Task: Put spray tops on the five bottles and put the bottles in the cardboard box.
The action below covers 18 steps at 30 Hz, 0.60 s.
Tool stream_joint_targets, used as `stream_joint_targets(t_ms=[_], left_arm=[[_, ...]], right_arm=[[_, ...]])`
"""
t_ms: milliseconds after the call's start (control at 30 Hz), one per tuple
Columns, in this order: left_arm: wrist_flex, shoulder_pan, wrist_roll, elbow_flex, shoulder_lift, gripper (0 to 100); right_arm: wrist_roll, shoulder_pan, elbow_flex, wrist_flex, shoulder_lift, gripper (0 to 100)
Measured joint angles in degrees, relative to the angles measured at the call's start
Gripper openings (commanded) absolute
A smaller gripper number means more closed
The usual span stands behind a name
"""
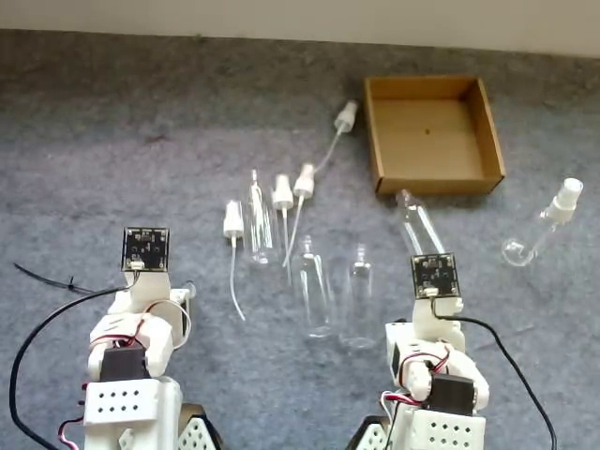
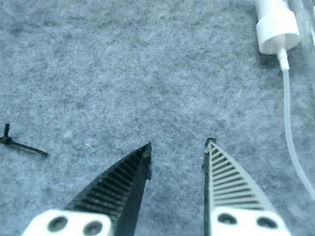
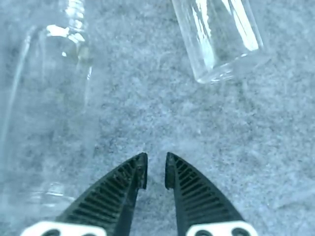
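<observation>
High view shows the capped bottle (image 1: pixel 541 232) beside the cardboard box (image 1: pixel 436 181).

Cardboard box (image 1: pixel 436 180): upper right, open side up. Four clear uncapped bottles lie flat, necks toward frame top: left bottle (image 1: pixel 258 225), centre-left bottle (image 1: pixel 314 286), centre-right bottle (image 1: pixel 358 298), and box-side bottle (image 1: pixel 415 223) just below the box. Capped bottle (image 1: pixel 536 234): far right, tilted, white top on. Loose white spray tops with dip tubes: top one (image 1: pixel 233 220), top two (image 1: pixel 282 192), top three (image 1: pixel 304 180), top four (image 1: pixel 346 116), stepping up toward the box.
</observation>
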Motion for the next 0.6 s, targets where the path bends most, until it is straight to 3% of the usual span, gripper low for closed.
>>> stream_joint_targets(t_ms=[600], left_arm=[[0.0,0.0,0.0,0.0,0.0,17]], right_arm=[[0.0,0.0,0.0,0.0,0.0,6.6]])
